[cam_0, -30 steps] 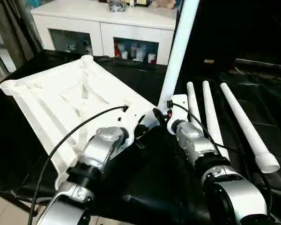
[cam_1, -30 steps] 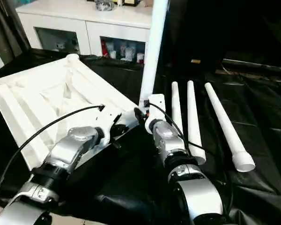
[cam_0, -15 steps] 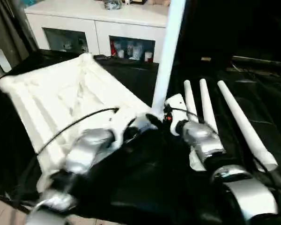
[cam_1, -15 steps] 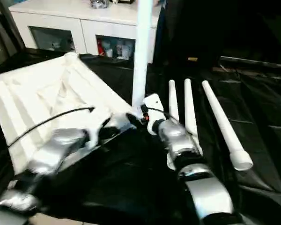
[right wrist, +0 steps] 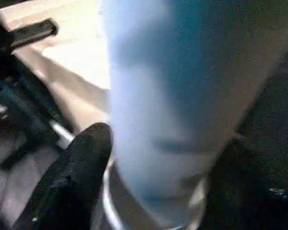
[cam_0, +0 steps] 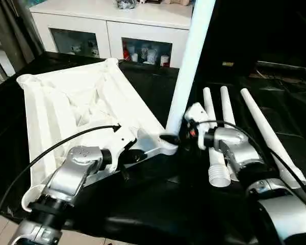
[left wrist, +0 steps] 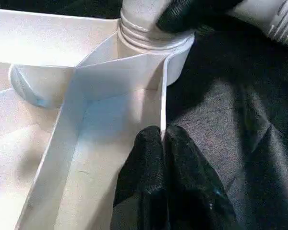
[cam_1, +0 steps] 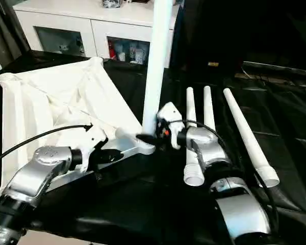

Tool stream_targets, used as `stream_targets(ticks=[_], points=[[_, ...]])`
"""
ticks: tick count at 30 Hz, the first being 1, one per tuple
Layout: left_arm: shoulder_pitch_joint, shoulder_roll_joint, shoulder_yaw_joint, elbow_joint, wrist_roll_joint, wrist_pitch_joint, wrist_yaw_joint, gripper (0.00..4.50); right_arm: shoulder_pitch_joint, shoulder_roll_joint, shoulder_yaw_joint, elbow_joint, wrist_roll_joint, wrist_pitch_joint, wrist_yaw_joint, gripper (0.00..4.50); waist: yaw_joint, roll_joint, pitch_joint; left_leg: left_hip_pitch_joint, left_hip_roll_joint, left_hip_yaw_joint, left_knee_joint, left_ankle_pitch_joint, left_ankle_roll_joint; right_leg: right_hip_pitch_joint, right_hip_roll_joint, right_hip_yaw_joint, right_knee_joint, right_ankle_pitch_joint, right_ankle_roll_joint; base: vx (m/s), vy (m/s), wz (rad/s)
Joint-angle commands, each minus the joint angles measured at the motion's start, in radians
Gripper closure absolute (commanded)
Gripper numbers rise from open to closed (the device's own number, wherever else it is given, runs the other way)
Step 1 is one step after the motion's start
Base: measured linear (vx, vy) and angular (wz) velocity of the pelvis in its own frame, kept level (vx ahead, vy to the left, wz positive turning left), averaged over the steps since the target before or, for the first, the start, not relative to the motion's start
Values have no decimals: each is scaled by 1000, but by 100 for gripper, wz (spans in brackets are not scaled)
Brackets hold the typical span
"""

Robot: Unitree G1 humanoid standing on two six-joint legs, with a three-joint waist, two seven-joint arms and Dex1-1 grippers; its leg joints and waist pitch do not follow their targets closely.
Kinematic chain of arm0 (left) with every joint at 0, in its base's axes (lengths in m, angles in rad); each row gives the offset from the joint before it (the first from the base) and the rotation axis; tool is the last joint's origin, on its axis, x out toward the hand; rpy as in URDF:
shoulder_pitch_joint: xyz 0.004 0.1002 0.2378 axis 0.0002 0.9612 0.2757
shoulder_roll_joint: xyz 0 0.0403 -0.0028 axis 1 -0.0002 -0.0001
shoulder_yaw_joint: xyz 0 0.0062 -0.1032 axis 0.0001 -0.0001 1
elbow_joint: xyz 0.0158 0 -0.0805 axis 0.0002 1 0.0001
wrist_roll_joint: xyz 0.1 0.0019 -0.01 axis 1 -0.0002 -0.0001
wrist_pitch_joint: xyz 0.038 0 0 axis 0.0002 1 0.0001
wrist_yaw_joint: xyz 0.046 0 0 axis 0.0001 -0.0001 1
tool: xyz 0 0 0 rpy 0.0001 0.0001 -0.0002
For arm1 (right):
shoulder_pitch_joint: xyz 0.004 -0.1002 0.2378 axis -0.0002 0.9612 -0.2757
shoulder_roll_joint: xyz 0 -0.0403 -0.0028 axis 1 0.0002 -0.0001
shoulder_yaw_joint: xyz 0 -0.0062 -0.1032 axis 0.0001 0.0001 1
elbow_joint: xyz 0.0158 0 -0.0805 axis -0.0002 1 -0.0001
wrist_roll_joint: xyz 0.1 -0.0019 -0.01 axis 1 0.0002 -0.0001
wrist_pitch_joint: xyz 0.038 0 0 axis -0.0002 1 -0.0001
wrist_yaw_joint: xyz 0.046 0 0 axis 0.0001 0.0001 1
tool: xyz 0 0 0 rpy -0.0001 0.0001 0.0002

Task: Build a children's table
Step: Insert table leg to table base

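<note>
Lying ribbed underside up on the black-draped table (cam_0: 158,204), the white tabletop (cam_0: 76,109) bears one upright leg (cam_0: 189,66) clamped by the right tool (cam_0: 174,137), the left tool (left wrist: 162,143) pinching its rim, three legs (cam_0: 234,130) beside.

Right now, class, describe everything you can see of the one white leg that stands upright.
The upright leg is a long, smooth, round white tube that looks like plastic, leaning slightly. Its ridged lower end sits in the round socket at the near corner of the upturned tabletop. The right end effector clasps it low down, one black finger on each side. Its top runs out of the picture.
</note>
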Motion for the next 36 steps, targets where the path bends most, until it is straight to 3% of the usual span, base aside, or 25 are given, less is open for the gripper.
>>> stream_targets(ticks=[1,10,15,17,18,21,25,26,28,31,32,34,35,36], points=[[33,-3,-25,4,-21,20,-34,450,1,-12,9,-31,-1,13,30,158,4,-7,-53,-1,44,-9,-50,-106,93,52,-86,53,-66,-21,-247,0,0,0],[39,1,-23,-4,-29,21,-37,450,12,-10,3,-42,15,34,39,233,4,-5,-53,-1,44,-9,-49,-98,97,52,-85,53,-64,-15,-248,0,0,0],[18,-41,-20,25,-16,44,12,450,29,23,-19,-14,19,102,-46,244,4,-5,-51,0,44,-9,-50,-109,90,50,-85,53,-67,-37,-246,0,0,0],[2,-66,-19,49,-1,60,55,450,37,38,-11,2,-1,112,-102,245,0,-3,-45,3,44,-9,-55,-146,73,45,-86,53,-75,-106,-234,0,0,0],[-28,-115,-7,99,23,87,144,450,49,69,-4,25,-29,125,-207,246,-1,-3,-43,6,43,-10,-57,-173,53,45,-89,55,-84,-172,-219,0,0,0],[-74,-177,8,163,45,120,248,450,44,125,-30,65,-38,147,-407,246,-1,-4,-39,16,43,-15,-64,-232,6,40,-93,57,-98,-314,-178,0,0,0],[-158,-273,37,285,85,115,434,450,4,222,-126,127,10,177,-775,246,-4,-2,-35,26,39,-20,-71,-309,-16,30,-94,60,-113,-425,-127,0,0,0],[-158,-273,37,285,85,115,434,450,4,222,-126,127,10,177,-775,246,-5,-2,-35,28,39,-20,-72,-318,-20,28,-93,60,-114,-431,-121,0,0,0],[-188,-298,22,324,107,106,457,450,-20,270,-134,132,5,150,-840,246,-3,-2,-39,27,39,-21,-72,-324,-20,28,-94,60,-113,-413,-107,0,0,0],[-194,-301,10,326,111,103,440,450,-38,288,-126,126,7,112,-772,246,-2,-2,-43,16,41,-21,-73,-294,-9,36,-93,60,-105,-327,-117,0,0,0],[-194,-299,7,325,112,102,437,450,-40,289,-123,125,7,106,-758,192,-1,-2,-45,16,42,-21,-73,-284,-7,36,-93,60,-103,-301,-123,0,0,0],[-186,-289,-4,317,111,89,418,450,-45,292,-119,114,13,95,-699,172,-2,-2,-46,12,42,-18,-71,-258,6,40,-91,60,-96,-231,-146,0,0,0],[-183,-284,-6,317,110,89,411,450,-49,292,-121,112,18,93,-684,159,-3,-7,-45,9,41,-17,-70,-254,12,41,-91,60,-96,-227,-148,0,0,0],[-183,-284,-7,317,110,88,410,450,-50,292,-122,112,19,93,-682,159,-2,-5,-44,9,42,-17,-71,-246,18,41,-92,58,-97,-237,-150,0,0,0]])
